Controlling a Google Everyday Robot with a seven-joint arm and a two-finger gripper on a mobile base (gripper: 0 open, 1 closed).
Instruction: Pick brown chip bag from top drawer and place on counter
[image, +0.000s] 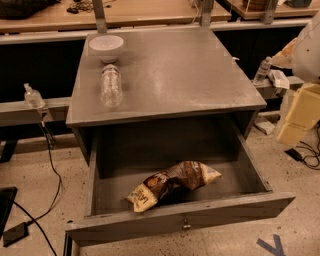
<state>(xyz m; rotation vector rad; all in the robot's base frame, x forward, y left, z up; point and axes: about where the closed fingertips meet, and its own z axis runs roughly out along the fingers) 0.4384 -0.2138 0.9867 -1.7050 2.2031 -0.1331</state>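
The brown chip bag lies crumpled on the floor of the top drawer, near its front middle. The drawer is pulled fully out, its small metal knob facing me. The grey counter spans the cabinet top above it. My gripper hangs at the right edge of the camera view, beside the cabinet's right side, well above and to the right of the drawer. It is apart from the bag and holds nothing that I can see.
A clear water bottle lies on the counter's left side, behind it a white bowl. Light wooden tabletops run along the back. Small bottles stand on rails at left and right. Cables trail on the floor at left.
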